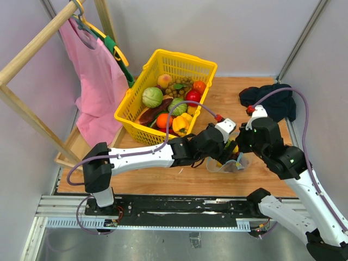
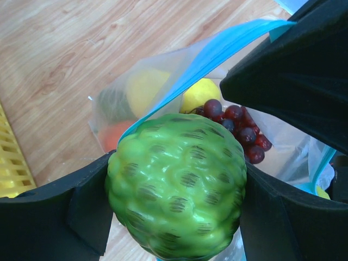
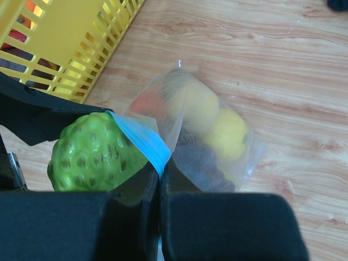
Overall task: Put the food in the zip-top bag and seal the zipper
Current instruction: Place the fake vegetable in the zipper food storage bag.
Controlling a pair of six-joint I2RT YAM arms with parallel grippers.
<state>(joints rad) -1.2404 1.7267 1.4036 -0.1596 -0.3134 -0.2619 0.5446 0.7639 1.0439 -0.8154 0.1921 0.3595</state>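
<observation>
My left gripper (image 2: pixel 176 217) is opening around a bumpy green fruit (image 2: pixel 176 185), just above the open mouth of the clear zip-top bag (image 2: pixel 141 92). The green fruit also shows in the right wrist view (image 3: pixel 92 155). My right gripper (image 3: pixel 161 179) is shut on the bag's blue zipper strip (image 3: pixel 142 142), holding that mouth edge up. Inside the bag (image 3: pixel 217 136) lie a yellow lemon (image 2: pixel 201 93), dark purple grapes (image 2: pixel 239 130), an orange piece (image 2: pixel 111 136) and another yellow piece. In the top view both grippers meet over the bag (image 1: pixel 228 163).
A yellow mesh basket (image 1: pixel 166 62) with several more fruits and vegetables stands at the back left of the wooden table (image 1: pixel 239 92). A dark cloth (image 1: pixel 272 98) lies at the back right. A pink garment (image 1: pixel 95 76) hangs on a wooden rack at left.
</observation>
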